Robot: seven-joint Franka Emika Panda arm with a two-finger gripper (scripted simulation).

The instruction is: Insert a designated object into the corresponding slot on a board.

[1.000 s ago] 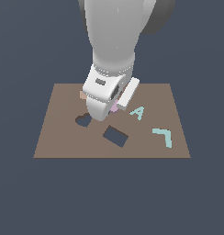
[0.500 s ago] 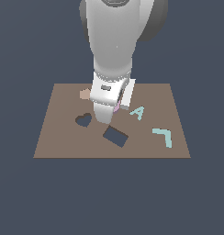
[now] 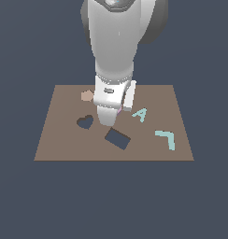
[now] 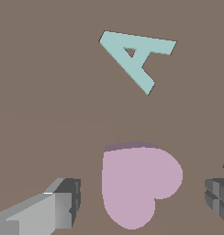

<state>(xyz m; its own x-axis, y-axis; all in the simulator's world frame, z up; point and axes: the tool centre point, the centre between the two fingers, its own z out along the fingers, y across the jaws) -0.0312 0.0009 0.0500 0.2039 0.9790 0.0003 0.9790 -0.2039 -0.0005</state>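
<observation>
1. The white Panda arm (image 3: 117,42) comes straight down over the board (image 3: 55,140), its wrist and hand upright, the lower end still above the board surface just beside the heart slot (image 3: 85,123), on the exterior view's right of it.
2. The gripper (image 4: 141,202) is spread wide in the wrist view: one grey finger (image 4: 49,209) stands to one side of the pink heart piece (image 4: 137,183) and the other finger (image 4: 218,197) well off to the opposite side. Clear board shows between each finger and the heart, so nothing is held.
3. The heart piece lies flat on the board between the two fingers, touching neither. In the exterior view it is almost wholly hidden behind the hand; only a sliver of pink shows there, near the slot but outside it.
4. The heart is a smooth, matte, pale pink-lilac slab with rounded lobes and a thin visible edge.
5. The board is a flat, plain brown square. The heart slot is a dark navy cutout; a dark rectangular cutout (image 3: 117,138) sits tilted just beyond the hand from the slot.
6. A teal letter A (image 4: 136,55) lies flat, farther from the slot than the heart.
7. A teal L-shaped piece (image 3: 166,138) lies farthest from the slot; a tan pentagon (image 3: 87,95) sits just behind the slot.
</observation>
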